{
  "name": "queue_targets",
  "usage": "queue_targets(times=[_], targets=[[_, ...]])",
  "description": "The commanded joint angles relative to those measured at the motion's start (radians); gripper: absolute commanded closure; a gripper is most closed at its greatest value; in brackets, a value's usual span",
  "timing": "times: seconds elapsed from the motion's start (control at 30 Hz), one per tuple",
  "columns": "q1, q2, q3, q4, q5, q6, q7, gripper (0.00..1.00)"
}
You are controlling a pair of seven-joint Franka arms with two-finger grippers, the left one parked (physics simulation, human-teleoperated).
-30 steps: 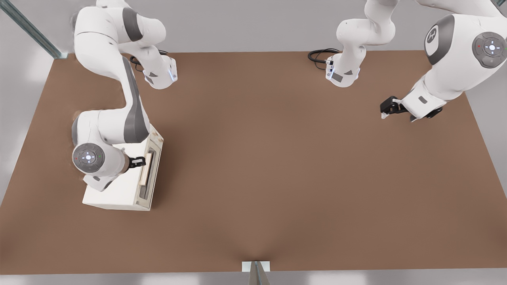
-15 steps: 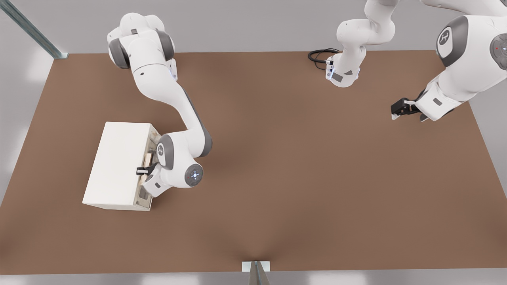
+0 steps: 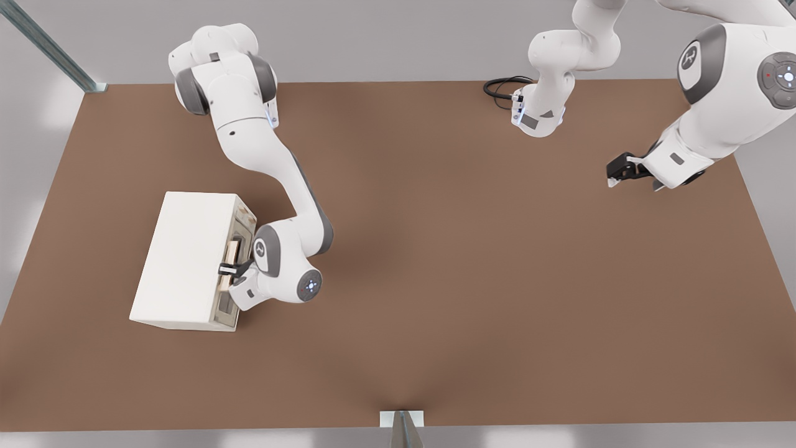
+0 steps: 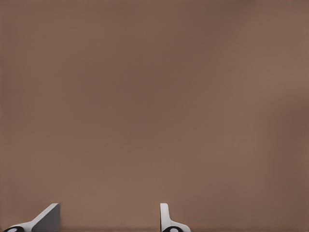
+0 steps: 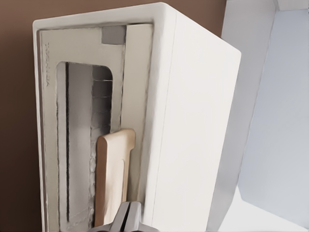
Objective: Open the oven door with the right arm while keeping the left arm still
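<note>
One broad brown matte tabletop (image 3: 472, 280), filling most of the front view. Upon it, towards the front view's left, a cream-white box-shaped countertop oven (image 3: 186, 258), front face turned to the front view's right, corners of that face worn brownish. Reaching down to that face from the table's far edge, a white jointed right arm with grey joint covers (image 3: 273, 174), wrist just beside the oven's front. On the oven's front, a cream-white flat oven door with a rectangular window cut-out (image 5: 82, 140), flush in its frame and shut, grey rack visible through the window. Beside the window on the door, a pale beige flat bar handle (image 5: 112, 179), upright along the door's edge. Smallest, a black two-finger gripper (image 3: 229, 270) at the top front edge of the oven, right at the handle's end; in the right wrist view, grey fingertips (image 5: 126, 218) pressed together at that end, with no gap and nothing clasped between them.
</note>
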Motion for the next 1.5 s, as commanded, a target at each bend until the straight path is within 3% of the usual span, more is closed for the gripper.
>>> queue_targets(times=[0.0, 0.5, 0.63, 0.7, 0.73, 0.77, 0.8, 0.9, 1.47], targets=[[0.0, 0.004, 0.0, 0.0, -0.005, 0.01, 0.124, 0.79], [0.006, 0.004, 0.033, 0.046, 0.01, 0.048, 0.139, 0.79], [-0.072, -0.116, 0.042, 0.079, 0.263, 0.134, 0.147, 0.79], [-0.288, -0.335, 0.067, 0.004, 0.582, 0.146, -0.236, 0.79], [-0.357, -0.418, 0.067, -0.049, 0.627, 0.146, -0.395, 0.79], [-0.391, -0.476, 0.067, -0.076, 0.63, 0.135, -0.494, 0.6], [-0.4, -0.53, 0.067, -0.14, 0.632, 0.131, -0.519, 0.0], [-0.405, -0.581, 0.066, -0.143, 0.638, 0.118, -0.52, 0.0], [-0.405, -0.582, 0.062, -0.132, 0.615, 0.109, -0.522, 0.0]])
